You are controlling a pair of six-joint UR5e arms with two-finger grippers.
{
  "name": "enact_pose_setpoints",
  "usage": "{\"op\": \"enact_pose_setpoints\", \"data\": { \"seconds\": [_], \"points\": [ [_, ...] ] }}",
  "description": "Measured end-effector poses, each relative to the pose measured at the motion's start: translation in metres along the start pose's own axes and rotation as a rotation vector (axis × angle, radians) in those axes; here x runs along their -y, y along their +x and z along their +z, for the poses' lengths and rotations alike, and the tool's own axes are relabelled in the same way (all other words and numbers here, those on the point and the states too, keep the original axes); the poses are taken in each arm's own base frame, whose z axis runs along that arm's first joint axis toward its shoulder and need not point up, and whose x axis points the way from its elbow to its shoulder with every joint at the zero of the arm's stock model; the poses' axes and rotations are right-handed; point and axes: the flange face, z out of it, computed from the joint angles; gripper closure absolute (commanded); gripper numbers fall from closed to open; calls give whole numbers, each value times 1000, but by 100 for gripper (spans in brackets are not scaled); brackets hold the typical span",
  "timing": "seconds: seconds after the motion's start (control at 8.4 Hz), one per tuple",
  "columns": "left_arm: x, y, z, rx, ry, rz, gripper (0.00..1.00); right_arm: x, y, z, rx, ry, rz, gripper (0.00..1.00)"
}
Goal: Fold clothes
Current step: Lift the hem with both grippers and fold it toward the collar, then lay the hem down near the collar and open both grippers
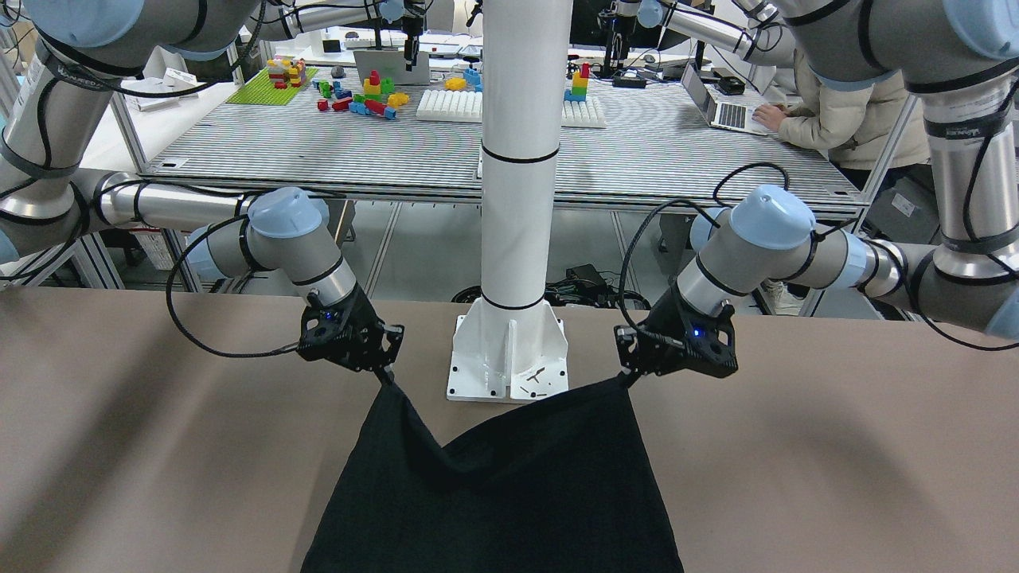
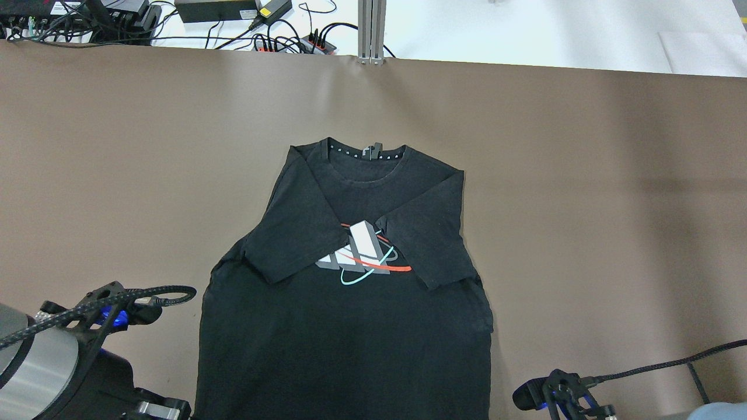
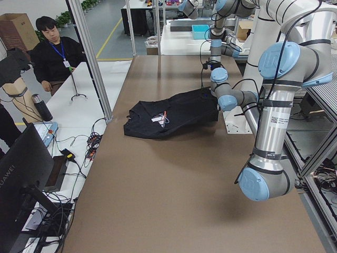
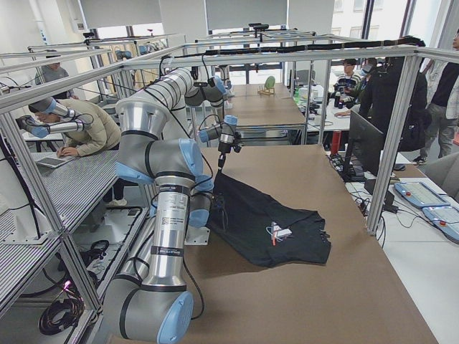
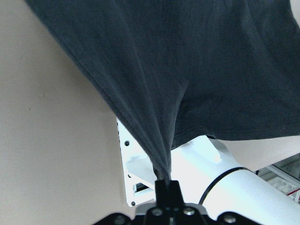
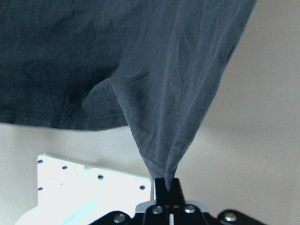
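Note:
The clothes are one black T-shirt [image 2: 350, 332] lying face up on the brown table, collar [image 2: 365, 157] at the far end. Both sleeves are folded in over a white, red and teal chest print [image 2: 362, 254]. My left gripper [image 1: 629, 380] is shut on one hem corner and my right gripper [image 1: 384, 374] is shut on the other. Both corners are raised off the table, and the hem [image 1: 493, 446] sags between them. In the wrist views the fabric bunches into each shut gripper: left [image 5: 165, 180], right [image 6: 168, 180].
The white pillar's base [image 1: 509, 358] stands just behind the raised hem, between the two grippers. Brown table [image 2: 583, 204] stretches on both sides of the shirt. Cables and power strips [image 2: 280, 41] lie past the far edge. A person [image 1: 844, 119] works at a laptop behind the robot.

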Motion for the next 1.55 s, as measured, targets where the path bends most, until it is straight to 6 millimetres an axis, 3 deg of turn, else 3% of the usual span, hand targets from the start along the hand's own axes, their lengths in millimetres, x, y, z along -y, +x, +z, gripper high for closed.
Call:
{"op": "enact_pose_setpoints", "data": {
  "seconds": [0.24,0.48,0.6,0.83,1.07,1.31,1.55],
  "points": [
    [-3,-1,-3,1,7,3,100,-5,0,-2,-3,-22,2,100],
    [33,-12,7,53,98,-46,100,19,15,-1,-47,38,40,100],
    [66,-17,16,86,160,-81,100,43,29,4,-83,93,77,100],
    [134,-20,23,134,275,-145,100,110,58,11,-150,225,158,100],
    [179,-31,0,153,366,-200,100,173,91,0,-208,335,205,100],
    [213,-42,-24,166,436,-239,100,209,106,-26,-229,411,197,100],
    [258,-43,-31,191,474,-265,100,232,100,-40,-221,455,196,100]
  ]
}}
